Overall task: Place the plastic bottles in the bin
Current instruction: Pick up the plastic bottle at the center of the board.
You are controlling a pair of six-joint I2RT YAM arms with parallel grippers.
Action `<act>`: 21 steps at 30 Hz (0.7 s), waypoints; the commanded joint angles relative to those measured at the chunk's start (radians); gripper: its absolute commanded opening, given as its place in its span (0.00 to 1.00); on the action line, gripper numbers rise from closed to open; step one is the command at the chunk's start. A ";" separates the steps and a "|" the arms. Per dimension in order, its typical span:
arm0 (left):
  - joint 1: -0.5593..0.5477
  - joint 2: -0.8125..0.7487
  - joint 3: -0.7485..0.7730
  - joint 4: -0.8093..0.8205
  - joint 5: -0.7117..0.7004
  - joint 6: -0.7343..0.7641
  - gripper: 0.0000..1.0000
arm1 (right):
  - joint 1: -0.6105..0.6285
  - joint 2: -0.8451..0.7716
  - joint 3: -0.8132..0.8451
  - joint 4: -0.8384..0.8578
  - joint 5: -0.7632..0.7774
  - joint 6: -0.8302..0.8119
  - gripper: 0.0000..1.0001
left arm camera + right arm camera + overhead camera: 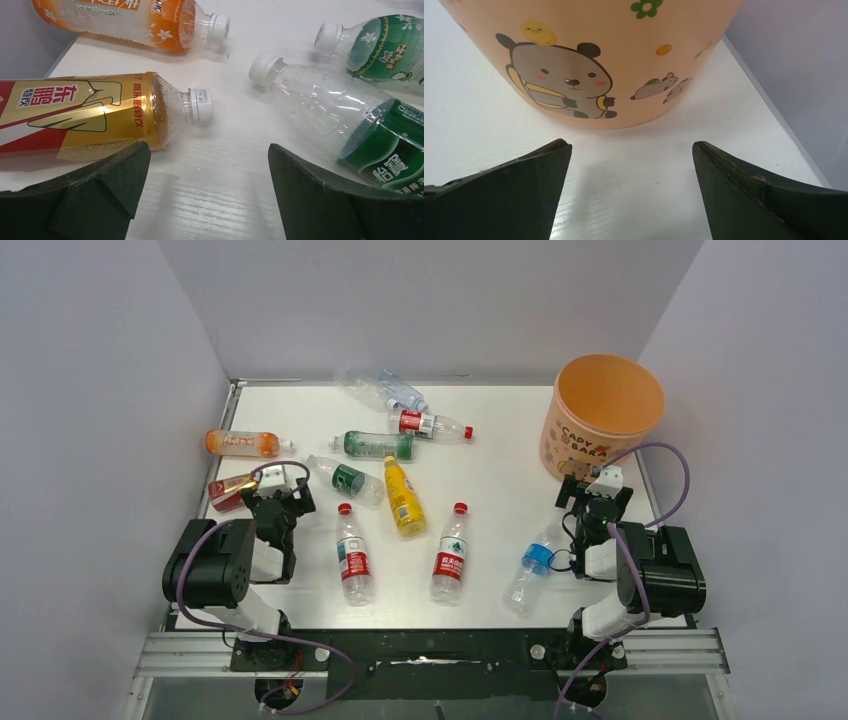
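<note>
While the left arm [215,565] and right arm [650,570] sit folded low over the white table [500,470], wrists reaching forward, the left gripper [209,147] stands with jaws wide apart, holding nothing. Just ahead of its left finger lies a gold-and-red labelled bottle [90,112], cap pointing right. Ahead of its right finger lies a clear bottle with a green label [340,115], cap pointing left. An orange bottle [135,17] and a green bottle [385,45] lie farther ahead. The right gripper [631,145], jaws likewise spread and empty, faces the bin [624,50], which stands upright directly ahead of it, apart from its fingertips. A blue-labelled bottle [535,565] lies behind and left of that gripper, beside the arm. A yellow bottle [403,497] and two red-labelled bottles [352,555] lie between the two grippers.
</note>
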 commanded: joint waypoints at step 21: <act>0.009 -0.011 0.017 0.049 0.022 0.009 0.89 | -0.008 -0.011 0.025 0.053 -0.008 0.007 0.98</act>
